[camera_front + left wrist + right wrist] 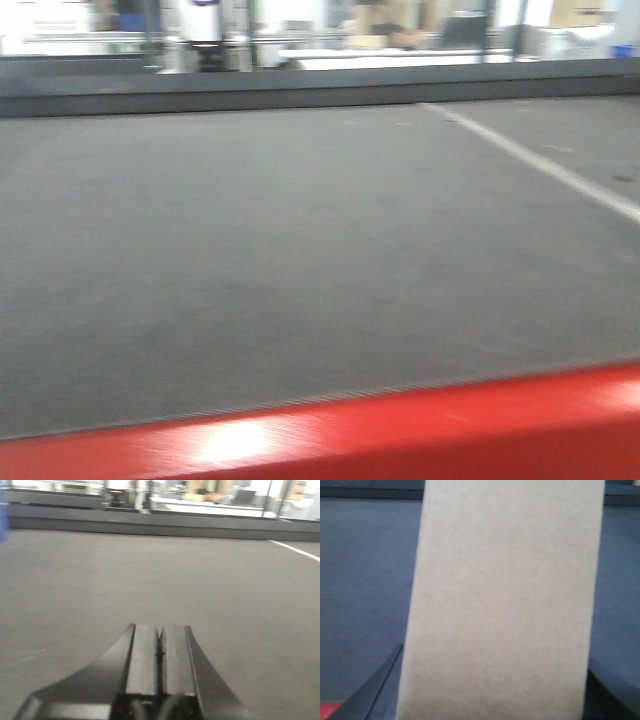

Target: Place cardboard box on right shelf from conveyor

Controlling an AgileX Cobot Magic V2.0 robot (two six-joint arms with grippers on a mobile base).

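1. The belt (pixel 300 250) is wide, grey and bare in the front view.
2. The box (pixel 505 600) hangs over the belt. I judge it light, stiff and smooth, best held by its narrow sides. I see no label or writing.
3. My right gripper (pixel 495 662) clamps both sides of the box; my left gripper (pixel 160 645) is closed on nothing.

The conveyor (pixel 300 260) is bordered in front by an edge (pixel 420 425) and behind by a low rail (pixel 300 85). A line (pixel 540 165) is drawn across its far right. The left gripper (pixel 160 650) is seen over the belt, fingers pressed together. The cardboard box (pixel 502 595) is seen upright before the belt, apparently clamped by the right gripper (pixel 495 695), with fingers (pixel 377 682) at either side.
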